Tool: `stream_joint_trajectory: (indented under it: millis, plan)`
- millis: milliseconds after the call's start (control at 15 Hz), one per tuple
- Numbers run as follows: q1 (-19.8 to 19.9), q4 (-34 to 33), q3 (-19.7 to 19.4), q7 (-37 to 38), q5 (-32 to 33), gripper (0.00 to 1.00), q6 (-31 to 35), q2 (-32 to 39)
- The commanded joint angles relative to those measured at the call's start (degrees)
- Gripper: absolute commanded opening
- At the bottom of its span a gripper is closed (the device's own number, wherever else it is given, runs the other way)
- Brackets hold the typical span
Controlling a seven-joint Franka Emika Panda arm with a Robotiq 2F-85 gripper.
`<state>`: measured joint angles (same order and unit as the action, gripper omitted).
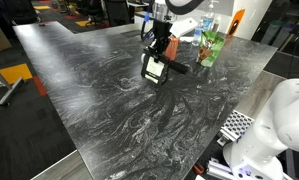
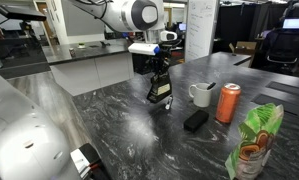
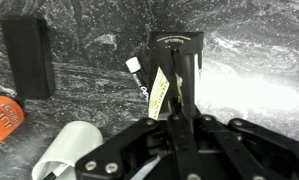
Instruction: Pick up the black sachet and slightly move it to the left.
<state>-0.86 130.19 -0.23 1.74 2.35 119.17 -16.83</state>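
Hand (image 2: 159, 70) clamped on top of black sachet (image 2: 160, 92)

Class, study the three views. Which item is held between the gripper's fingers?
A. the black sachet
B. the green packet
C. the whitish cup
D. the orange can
A: the gripper is shut on the black sachet, which stands upright between its fingers. The orange can, the whitish cup and the green packet stand apart from it, untouched.
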Motion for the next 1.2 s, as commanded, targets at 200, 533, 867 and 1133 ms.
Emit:
stream_joint_trajectory:
  millis: [200, 533, 867, 1133]
  plan:
    - [-2.0, -6.6, 0.1, -7.5, -6.6, 0.02, -2.7, 11.6]
    - [-1.3, -8.2, -0.6, -8.9, -9.0, 0.52, -2.5, 10.3]
    - [-0.9, -8.2, -1.1, -8.3, -9.2, 0.89, -2.0, 5.5]
    - [-0.4, -6.6, -1.8, -7.0, -8.8, 1.0, -0.7, -0.5]
